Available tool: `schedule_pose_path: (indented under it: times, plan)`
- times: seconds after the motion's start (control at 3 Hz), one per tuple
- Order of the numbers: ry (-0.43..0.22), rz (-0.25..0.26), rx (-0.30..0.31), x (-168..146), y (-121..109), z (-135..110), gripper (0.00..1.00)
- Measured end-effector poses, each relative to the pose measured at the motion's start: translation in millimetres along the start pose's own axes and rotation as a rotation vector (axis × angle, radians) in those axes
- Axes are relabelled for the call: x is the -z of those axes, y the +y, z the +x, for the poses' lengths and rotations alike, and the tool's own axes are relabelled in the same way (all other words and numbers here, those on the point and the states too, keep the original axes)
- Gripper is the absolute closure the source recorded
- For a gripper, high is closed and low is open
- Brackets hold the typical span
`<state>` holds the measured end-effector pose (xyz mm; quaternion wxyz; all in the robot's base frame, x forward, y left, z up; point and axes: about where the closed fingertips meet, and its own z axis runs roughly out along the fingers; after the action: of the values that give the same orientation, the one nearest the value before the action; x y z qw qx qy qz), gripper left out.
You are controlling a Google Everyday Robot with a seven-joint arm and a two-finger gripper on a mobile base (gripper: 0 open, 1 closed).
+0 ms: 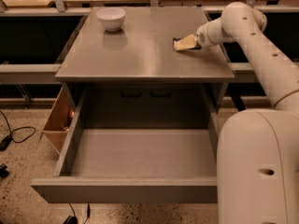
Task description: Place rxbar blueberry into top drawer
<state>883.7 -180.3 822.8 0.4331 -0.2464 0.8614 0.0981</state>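
End effector (185,43) was down at the worktop (140,55) surface, far right side, with the arm coming in from the right. The snack bar (176,40) lay right under and against its tip. Only dark slivers of wrapper showed around it. Couldn't tell how far open the end effector was, or whether it actually had the bar.

Handling, my read:
- Light, thin and flat, so weight is a non-issue.
- The wrapper is probably slick, and on smooth metal the bar will likely skate if nudged sideways.
- Semi-stiff and not fragile, so a firm squeeze is fine.
- Low profile means the grip has to go almost to the surface.
- Best hold is across the short width near the middle, so it doesn't pivot or droop.

The top drawer (126,190) was pulled out, below the end effector and well forward-left of it. The bowl (111,17) sat well apart to its left, out of the way. A wooden box (58,120) stood low on the far left, beside the drawer. Dropping the bar from low over the drawer should be safe.
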Motion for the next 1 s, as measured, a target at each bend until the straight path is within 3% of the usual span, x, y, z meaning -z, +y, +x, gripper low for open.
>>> schedule_pose_path:
  times: [0.33,1.0]
  plan:
    - [0.000,0.000,0.000,0.0,0.0,0.0,1.00]
    - [0.000,0.000,0.000,5.5,-0.4,-7.3,1.00]
